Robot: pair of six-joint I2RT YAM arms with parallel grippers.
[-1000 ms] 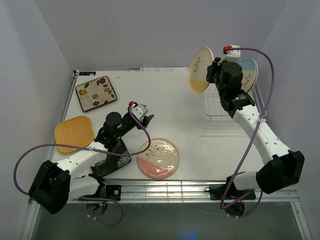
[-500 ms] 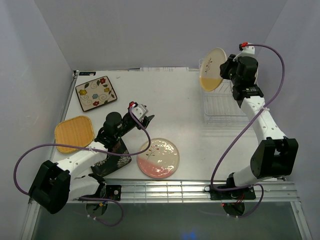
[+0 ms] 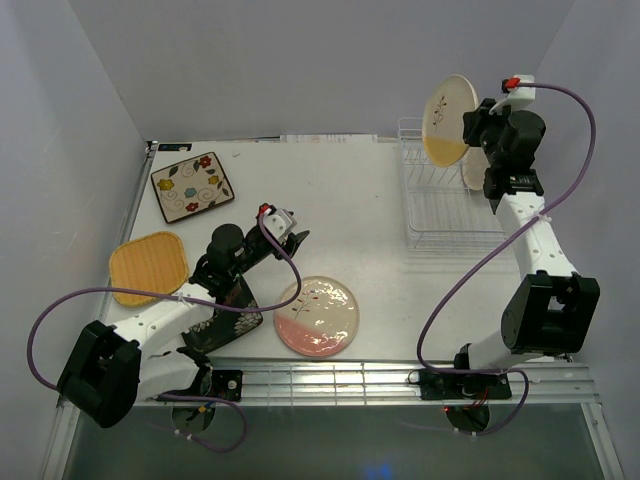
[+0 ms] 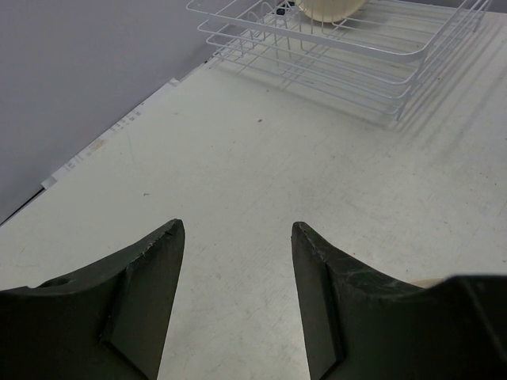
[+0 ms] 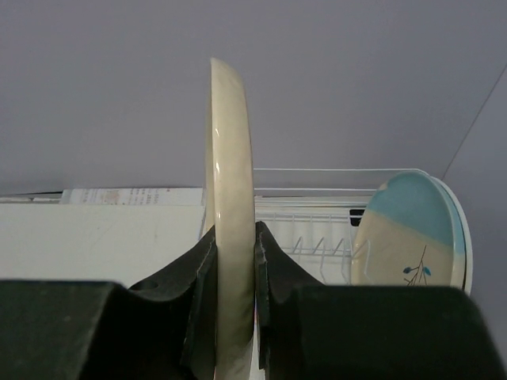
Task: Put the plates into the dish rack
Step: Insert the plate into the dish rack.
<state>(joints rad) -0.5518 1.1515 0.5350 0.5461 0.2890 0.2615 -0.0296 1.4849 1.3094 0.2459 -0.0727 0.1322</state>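
Black right pincer [image 3: 471, 126] high, gripping yellow-half plate [image 3: 447, 117] upright

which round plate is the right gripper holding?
The yellow-half plate, pinched upright in the right gripper over the dish rack. The blue-half plate stands in the rack; the pink-half plate lies flat.

Mostly hidden under left arm [image 3: 165, 318]: black floral plate [image 3: 247, 312]. Blue-half plate [image 5: 408, 233] lower part hidden behind right jaws.
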